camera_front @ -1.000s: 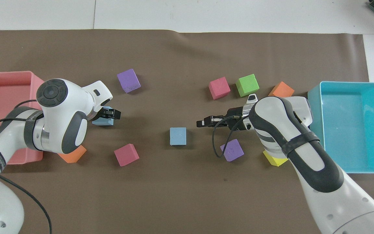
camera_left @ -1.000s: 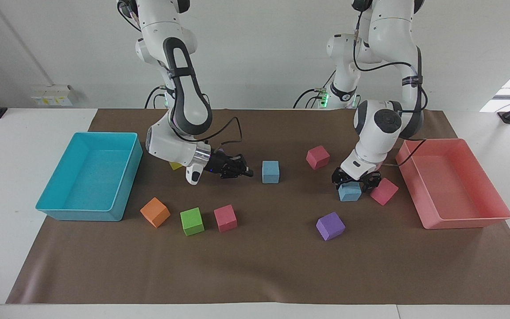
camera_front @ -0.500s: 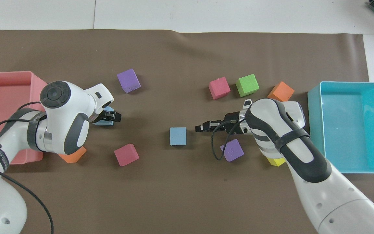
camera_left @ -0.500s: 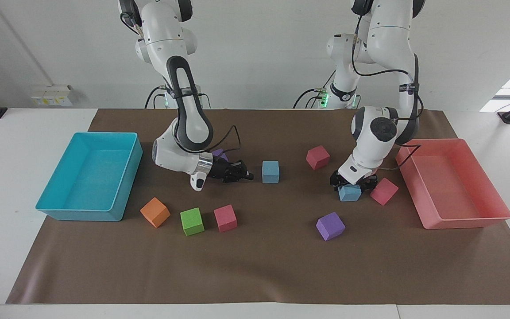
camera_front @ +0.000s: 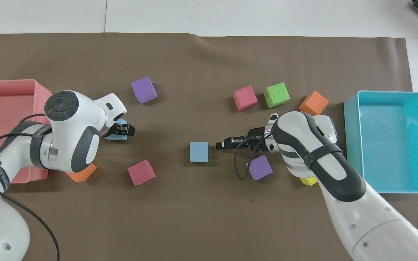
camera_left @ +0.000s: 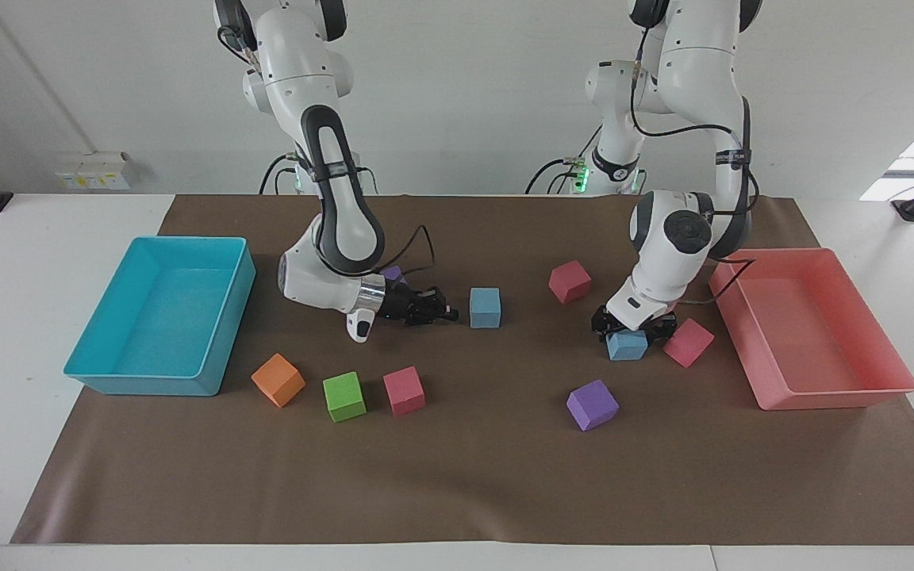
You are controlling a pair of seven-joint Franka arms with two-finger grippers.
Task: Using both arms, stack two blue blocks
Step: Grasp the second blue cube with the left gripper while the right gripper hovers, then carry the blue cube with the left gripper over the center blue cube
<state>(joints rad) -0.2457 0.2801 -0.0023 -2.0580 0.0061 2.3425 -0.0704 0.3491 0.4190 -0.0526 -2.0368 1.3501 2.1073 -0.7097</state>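
Note:
One blue block (camera_left: 485,308) (camera_front: 199,151) sits alone mid-mat. My right gripper (camera_left: 447,312) (camera_front: 219,145) lies low and level just above the mat, shut and empty, its tip aimed at that block from the right arm's end, a short gap away. The other blue block (camera_left: 626,346) (camera_front: 115,135) rests on the mat near the pink tray. My left gripper (camera_left: 633,325) (camera_front: 123,129) is down over it, covering its top. A pink cube (camera_left: 689,342) lies right beside this block.
The turquoise tray (camera_left: 147,385) stands at the right arm's end, the pink tray (camera_left: 830,394) at the left arm's end. Pink (camera_left: 570,281) (camera_left: 404,390), green (camera_left: 344,396), orange (camera_left: 278,380) and purple (camera_left: 593,404) (camera_front: 259,168) cubes lie scattered; a yellow cube (camera_front: 308,180) peeks out under the right arm.
My right gripper has mostly sunk toward the mat, still a short gap from the middle blue block. The left arm has settled over its block, then barely moved.

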